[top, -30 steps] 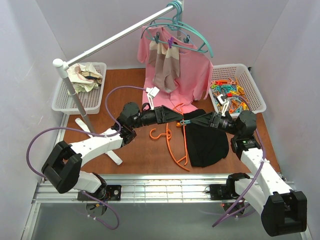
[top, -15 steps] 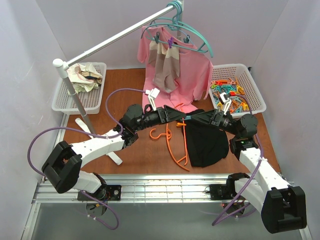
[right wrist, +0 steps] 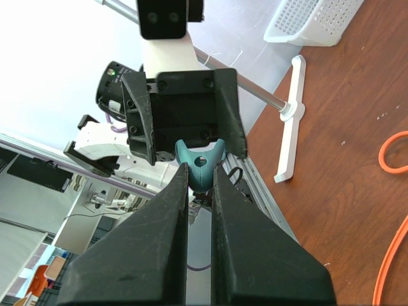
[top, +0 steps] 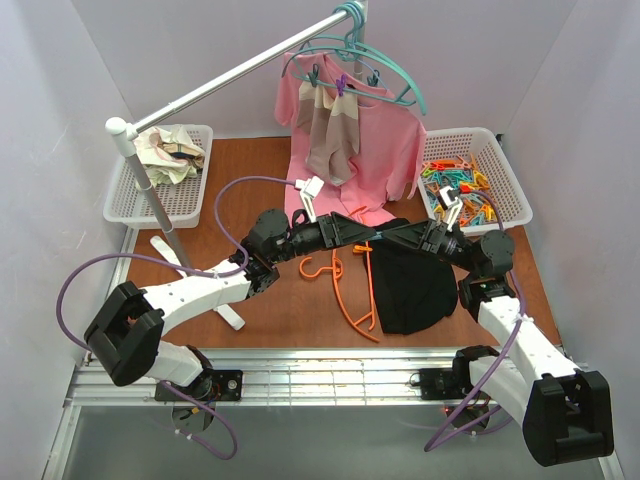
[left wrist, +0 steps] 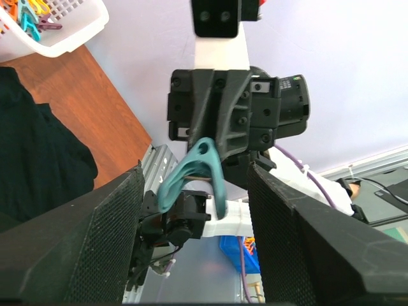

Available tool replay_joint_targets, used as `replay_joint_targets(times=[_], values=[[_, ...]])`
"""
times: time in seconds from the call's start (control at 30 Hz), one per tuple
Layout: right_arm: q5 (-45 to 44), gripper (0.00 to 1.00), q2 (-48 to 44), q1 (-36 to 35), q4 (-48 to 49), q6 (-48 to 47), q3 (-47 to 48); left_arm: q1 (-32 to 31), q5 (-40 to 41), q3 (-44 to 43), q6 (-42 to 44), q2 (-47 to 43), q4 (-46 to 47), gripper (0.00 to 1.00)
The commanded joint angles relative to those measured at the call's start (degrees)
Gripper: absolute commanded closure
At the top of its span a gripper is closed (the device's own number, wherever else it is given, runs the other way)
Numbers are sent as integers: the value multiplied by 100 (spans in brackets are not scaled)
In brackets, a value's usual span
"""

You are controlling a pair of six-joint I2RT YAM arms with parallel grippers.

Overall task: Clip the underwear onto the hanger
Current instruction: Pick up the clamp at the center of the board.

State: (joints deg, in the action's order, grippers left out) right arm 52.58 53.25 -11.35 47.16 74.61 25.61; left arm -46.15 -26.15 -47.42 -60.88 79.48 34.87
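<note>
The black underwear [top: 405,290] lies flat on the brown table, right of centre, and shows at the left edge of the left wrist view [left wrist: 38,159]. The orange hanger [top: 352,300] lies beside it on its left, with part of it showing in the right wrist view [right wrist: 390,153]. Above them the two grippers meet tip to tip. My right gripper [right wrist: 199,169] is shut on a teal clip [right wrist: 199,159]. My left gripper [left wrist: 194,171] stands open around the same teal clip [left wrist: 191,175], with a gap on each side.
A white basket [top: 512,190] of coloured clips stands at the back right, another white basket [top: 125,205] with cloths at the back left. A clothes rail [top: 230,80] carries teal hangers [top: 400,80] and a pink shirt [top: 385,150]. Its foot [top: 228,312] rests left of the hanger.
My left gripper has moved right until its fingers reach around the clip in the right gripper, and its jaws have narrowed. The right gripper has hardly moved.
</note>
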Motion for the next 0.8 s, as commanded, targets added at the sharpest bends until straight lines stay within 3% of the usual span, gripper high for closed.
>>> replay_joint_targets(times=[0.0, 0.1, 0.5, 0.77], values=[[-37, 99, -26, -33, 294, -34, -56, -43, -48, -197, 77, 41, 55, 46], [-37, 99, -25, -33, 294, -52, -47, -61, -65, -189, 77, 50, 81, 54], [-37, 99, 54, -42, 320, -122, -29, -122, -92, -215, 68, 103, 160, 61], [-11, 99, 45, -51, 312, -131, -100, -122, -39, -136, 6, 50, 248, 92]])
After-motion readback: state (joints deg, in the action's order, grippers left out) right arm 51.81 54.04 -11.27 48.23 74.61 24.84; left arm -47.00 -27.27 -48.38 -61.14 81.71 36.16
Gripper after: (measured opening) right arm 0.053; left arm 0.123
